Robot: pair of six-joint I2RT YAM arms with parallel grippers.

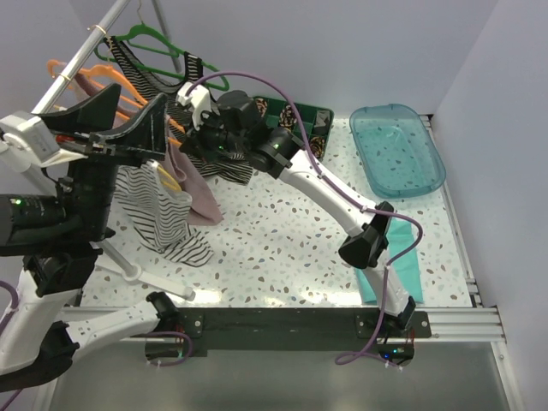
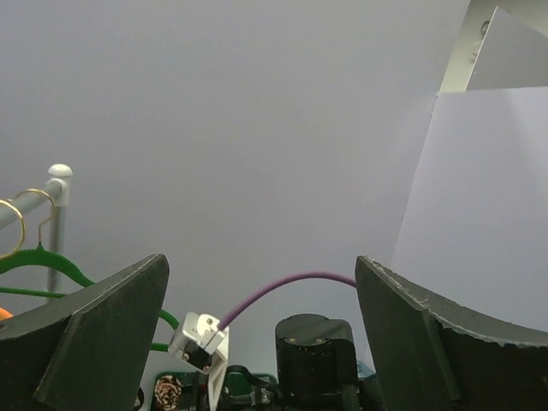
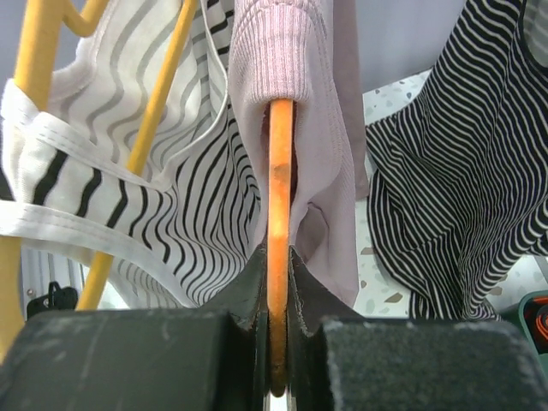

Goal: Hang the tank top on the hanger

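On the right wrist camera, my right claw (image 3: 276, 265) is clamped on the orange hanger (image 3: 278, 171). The hanger's arm runs straight away from the fingertips, edge-on up the middle of the view. The tank top (image 3: 282, 60) begins just beyond the grip. A ribbed edge of dusty-pink knit is looped over that arm, and the rest falls slack, mostly down its right side. Striped tops (image 3: 171, 197) hang on both sides, and the left one is on a yellow hanger (image 3: 154, 111). From above, the tank top (image 1: 201, 193) hangs as a small limp pink panel at the far left of the table (image 1: 282, 240), under the rail (image 1: 81, 51), with the right claw (image 1: 187, 141) reaching in from the right just above it. My left claw (image 1: 139, 94) is spread wide and holds nothing. It sits raised at the left, and the tank top lies to its right and lower down, clearly apart from it. So the right arm is the nearer one, and I judge any tug on the fabric has to run along the hanger's arm, away from that grip. The left wrist camera shows the left claw (image 2: 261, 261) gaping at bare wall, with no cloth between its fingers.
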